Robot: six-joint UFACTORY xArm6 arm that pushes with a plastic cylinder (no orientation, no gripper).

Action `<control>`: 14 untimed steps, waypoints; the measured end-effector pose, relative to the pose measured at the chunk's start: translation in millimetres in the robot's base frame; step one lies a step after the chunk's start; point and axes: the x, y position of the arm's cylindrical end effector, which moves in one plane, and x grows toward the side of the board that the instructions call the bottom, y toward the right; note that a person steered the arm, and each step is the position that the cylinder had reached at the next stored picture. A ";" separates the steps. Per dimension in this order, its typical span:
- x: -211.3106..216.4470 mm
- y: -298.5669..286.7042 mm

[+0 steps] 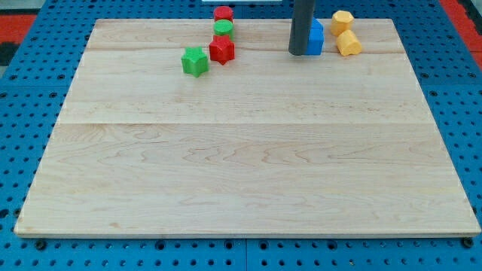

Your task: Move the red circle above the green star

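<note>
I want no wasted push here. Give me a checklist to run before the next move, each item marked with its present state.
1. Red circle located, at the view's top edge of the board: ok.
2. Green star located, lower and to the view's left of it: ok.
3. My tip next to the red circle: not ok, it sits by the blue block, well to the view's right.
4. Red circle free to push: cannot tell, the green circle lies right below it.
5. Red star apart from the green star: cannot tell, they look almost touching.
</note>
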 end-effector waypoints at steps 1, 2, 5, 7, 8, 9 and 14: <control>3.1 -4.3; 41.6 -75.2; 92.4 -212.1; 20.7 -360.2; 20.1 -323.4; 145.6 -326.3; -85.4 -73.5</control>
